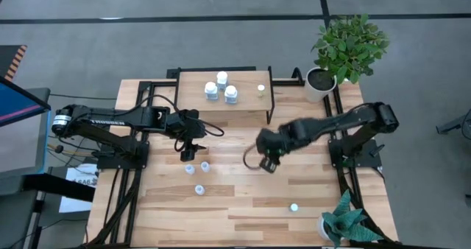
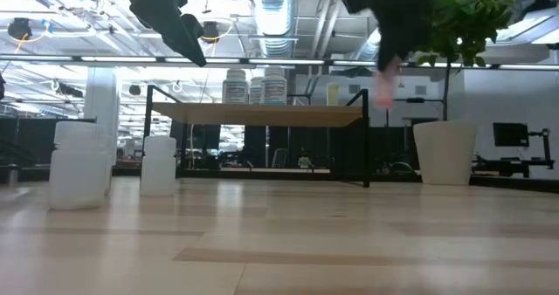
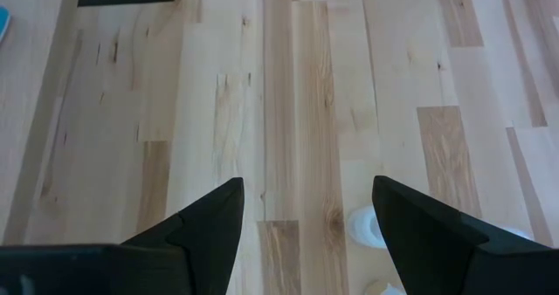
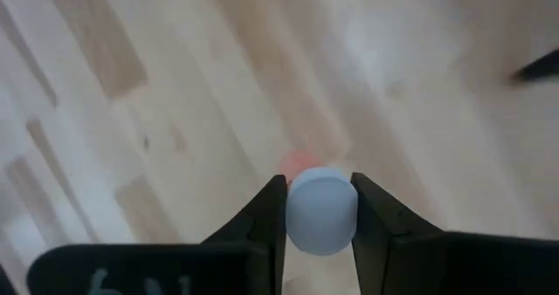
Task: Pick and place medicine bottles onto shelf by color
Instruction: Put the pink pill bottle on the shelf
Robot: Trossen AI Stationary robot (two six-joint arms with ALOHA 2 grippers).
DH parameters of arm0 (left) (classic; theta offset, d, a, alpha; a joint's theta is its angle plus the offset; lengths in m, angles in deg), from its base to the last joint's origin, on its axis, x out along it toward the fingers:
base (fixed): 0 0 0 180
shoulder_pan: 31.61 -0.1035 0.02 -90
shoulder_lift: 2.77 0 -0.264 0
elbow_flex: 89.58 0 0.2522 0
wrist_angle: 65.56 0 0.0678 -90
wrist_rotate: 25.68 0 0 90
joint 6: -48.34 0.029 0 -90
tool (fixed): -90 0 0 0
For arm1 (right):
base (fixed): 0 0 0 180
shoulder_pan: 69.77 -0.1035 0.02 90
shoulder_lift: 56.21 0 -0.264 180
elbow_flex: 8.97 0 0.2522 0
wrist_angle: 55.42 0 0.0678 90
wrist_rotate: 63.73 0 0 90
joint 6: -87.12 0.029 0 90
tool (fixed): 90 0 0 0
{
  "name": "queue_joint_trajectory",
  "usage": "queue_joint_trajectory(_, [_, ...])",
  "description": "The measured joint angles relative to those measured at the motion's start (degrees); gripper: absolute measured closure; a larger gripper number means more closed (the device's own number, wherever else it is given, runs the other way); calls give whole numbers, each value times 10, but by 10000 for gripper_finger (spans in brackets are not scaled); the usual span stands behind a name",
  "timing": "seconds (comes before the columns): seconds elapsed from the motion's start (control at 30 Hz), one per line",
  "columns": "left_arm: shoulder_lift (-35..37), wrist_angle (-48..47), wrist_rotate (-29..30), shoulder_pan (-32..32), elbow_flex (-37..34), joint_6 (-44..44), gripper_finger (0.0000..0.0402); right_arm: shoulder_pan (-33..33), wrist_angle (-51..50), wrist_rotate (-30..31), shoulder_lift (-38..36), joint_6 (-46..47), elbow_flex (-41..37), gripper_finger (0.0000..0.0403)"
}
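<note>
The shelf (image 1: 224, 105) stands at the table's far middle. On its top stand three larger white bottles (image 1: 221, 88) and one tiny yellowish bottle (image 1: 260, 88). My right gripper (image 1: 268, 160) is near the table's middle, shut on a small orange-tinted bottle (image 4: 301, 162) with a pale cap. My left gripper (image 1: 190, 152) is open and empty above the table's left half. Just on its near side, three small pale bottles (image 1: 197, 174) stand on the table on their bases. Another small bottle (image 1: 294, 207) stands near the front right. My right gripper pinches the round pale cap (image 4: 321, 209) of the small bottle between its two fingers, one on each side. The fingers come from above, pointing down. The bottle hangs upright below them (image 2: 384, 90), lifted clear of the table.
A potted plant (image 1: 321, 83) stands at the table's far right beside the shelf, and another potted plant (image 1: 335, 225) stands at the near right corner. The shelf's black legs (image 2: 365, 147) stand on the table. Bare tabletop lies between the shelf and the grippers.
</note>
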Motion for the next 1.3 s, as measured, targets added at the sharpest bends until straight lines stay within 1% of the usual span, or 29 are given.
queue_joint_trajectory(0.13, [0, 0, 0, 0, 0, 0, 160, 59, -22, 7, 0, -56, 60, 307])
queue_joint_trajectory(0.27, [0, 0, 0, 0, 0, 0, 160, 121, -22, 8, 0, -111, 93, 308])
queue_joint_trajectory(0.5, [0, 0, 0, 0, 0, 0, 160, 217, -20, 7, 1, -157, 98, 308])
queue_joint_trajectory(0.67, [0, 0, 0, 0, 0, 5, 160, 259, -18, 0, 17, -176, 99, 308])
queue_joint_trajectory(0.77, [0, 0, 0, 0, 0, 13, 160, 271, -25, -12, 44, -193, 122, 308])
queue_joint_trajectory(0.9, [0, 0, 0, 0, 0, 13, 160, 272, -81, -13, 97, -223, 186, 308])
queue_joint_trajectory(1.0, [0, 0, 0, 0, 0, 13, 160, 273, -129, 8, 129, -232, 242, 308])
queue_joint_trajectory(1.1, [0, -1, 0, 0, 0, 13, 160, 275, -155, 19, 156, -241, 287, 306])
queue_joint_trajectory(1.2, [0, -3, 0, 0, 0, 13, 160, 281, -169, 19, 176, -252, 311, 303])
queue_joint_trajectory(1.3, [0, -6, 0, 0, 0, 13, 160, 285, -168, 18, 189, -256, 314, 302])
